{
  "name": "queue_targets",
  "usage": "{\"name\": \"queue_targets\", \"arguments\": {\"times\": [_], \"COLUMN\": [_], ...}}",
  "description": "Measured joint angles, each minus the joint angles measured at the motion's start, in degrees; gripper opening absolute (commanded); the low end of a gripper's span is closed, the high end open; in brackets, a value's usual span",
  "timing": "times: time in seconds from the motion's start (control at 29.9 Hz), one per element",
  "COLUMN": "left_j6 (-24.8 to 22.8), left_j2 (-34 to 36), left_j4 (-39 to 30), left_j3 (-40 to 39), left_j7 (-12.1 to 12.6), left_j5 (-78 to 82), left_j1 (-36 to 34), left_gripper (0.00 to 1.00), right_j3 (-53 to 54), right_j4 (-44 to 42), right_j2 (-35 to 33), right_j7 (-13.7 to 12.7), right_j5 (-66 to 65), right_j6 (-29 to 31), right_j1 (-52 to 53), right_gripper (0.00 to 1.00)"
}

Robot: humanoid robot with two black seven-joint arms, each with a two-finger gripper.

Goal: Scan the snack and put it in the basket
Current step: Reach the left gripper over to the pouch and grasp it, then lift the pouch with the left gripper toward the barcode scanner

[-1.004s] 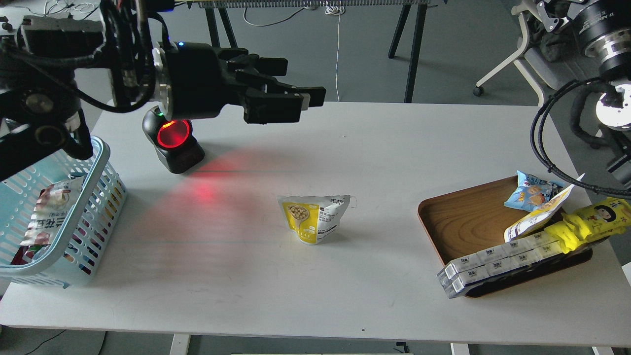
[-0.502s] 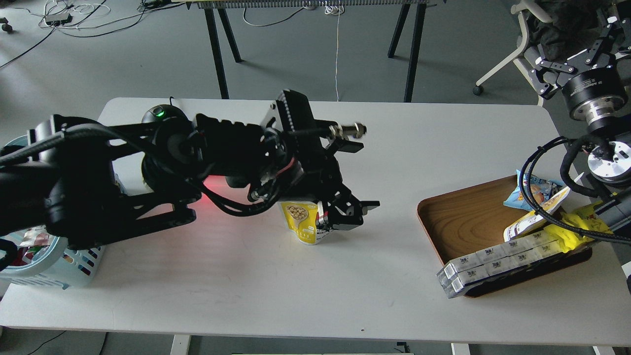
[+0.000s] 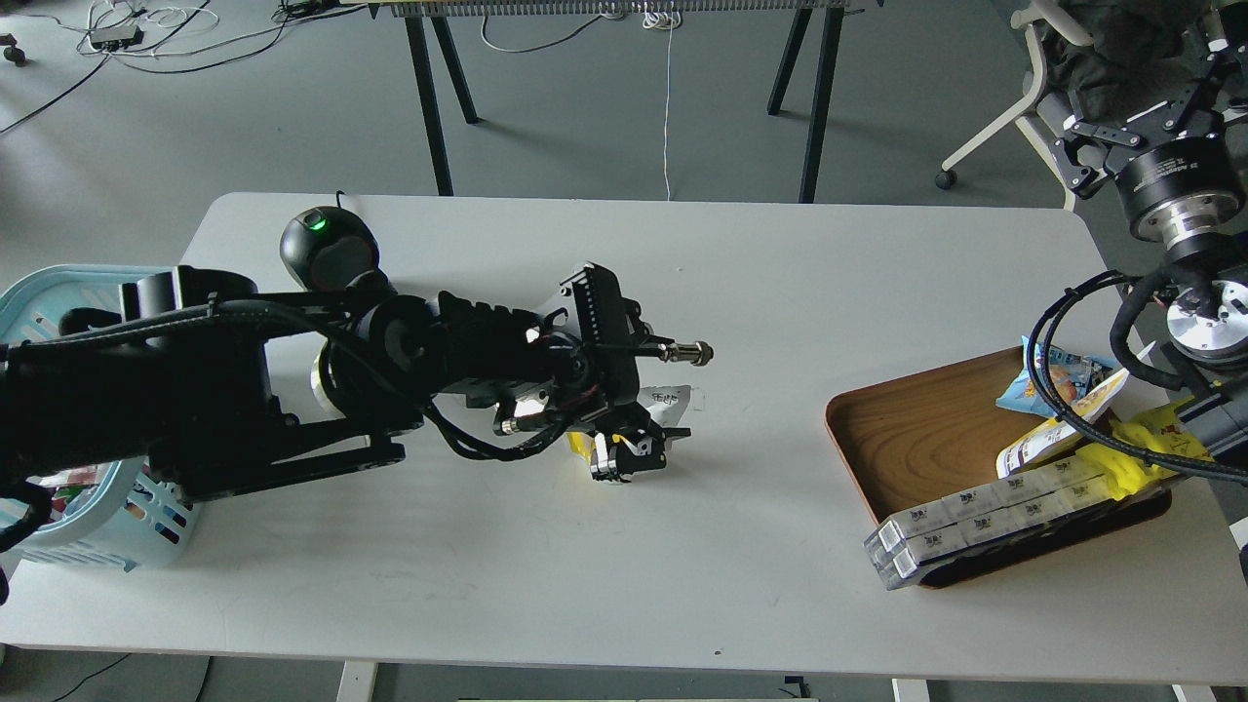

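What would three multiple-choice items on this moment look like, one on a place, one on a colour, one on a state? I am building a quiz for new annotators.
1. Where does the wooden tray lie on the table?
A. Right side
B. Left side
C. Far middle edge

2. What colour is the small light on top of the scanner?
A. Blue
B. Green
C. White

3. How does the left gripper stand to the snack?
A. Far off, above the basket
B. Down over it at mid table, covering most of it
C. Holding it up at the scanner

Answers:
1 A: the tray sits by the right edge, with packets at its far right end.
2 B: a green dot glows on the scanner's black dome.
3 B: only yellow and white bits of the pouch show around the fingers; the basket is at far left.
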Motion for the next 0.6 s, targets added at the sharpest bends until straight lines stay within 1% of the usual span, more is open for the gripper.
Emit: {"name": "queue_targets", "arguments": {"times": [0.17,0.33,0.43,0.6], "left_j6": [0.0,0.0,0.0,0.0], "left_j2": [2.1,5.3,6.0,6.2], "left_j4": [0.5,0.6,0.4,0.1], "left_j3": [0.6,0.6,0.3,-0.4], "left_j7": [0.0,-0.2,-0.4,-0.4], "left_j5": [0.0,0.0,0.0,0.0], "left_j1": [1.1,2.5,2.9,2.9], "left_gripper": [0.17,0.06,0.02,0.0], "right_j3": [0.1,0.5,0.8,0.9], "right_j4": [0.0,0.0,0.0,0.0], "right_j2": [0.1,0.1,0.1,0.3], "right_j7": [0.0,0.0,0.0,0.0], "right_j5": [0.0,0.0,-0.1,-0.1], "right_j6": [0.0,0.0,0.0,0.0], "right_j1": [0.1,0.5,0.5,0.6], "right_gripper": [1.0,1.0,1.0,1.0]}}
